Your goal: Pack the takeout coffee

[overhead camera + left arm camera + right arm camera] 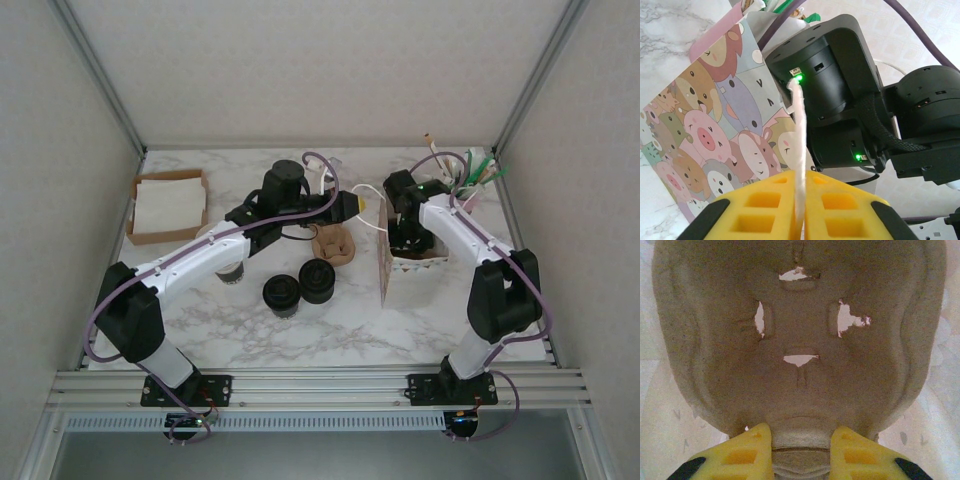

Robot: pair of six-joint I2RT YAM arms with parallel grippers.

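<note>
"Cream paper with a dark band at the foot: how many cups like that?"

"One paper cup (231,264), on the marble table (330,330), left of centre and well apart from the bag (408,283). It stands upright, long axis vertical. The left arm (190,258) crosses over its top, so I cannot tell whether it has a lid or has other cups nested in it."

"And the black things?"

"Two squat black rounds (282,293) (318,280), side by side, just right of the cup. One brown moulded-pulp piece (335,246) lies between them and the bag."

"The bag itself?"

"One, of paper, printed with cartoon pigs and bears, standing upright, with a white twisted cord handle (800,135). The left gripper (800,176) has its yellow ribbed fingers (765,205) pressed together on that cord."

"The right gripper (801,436)?"

"Down in the bag's mouth. Its two yellow fingers clamp the lip of a grey-brown pulp carrier (800,315), which is rough-fibred, with four torn slots."

"Anything else?"

"One flat cardboard box (140,235) of white napkins (170,203) at the back left. One holder (470,178) of straws and sticks at the back right."
</note>
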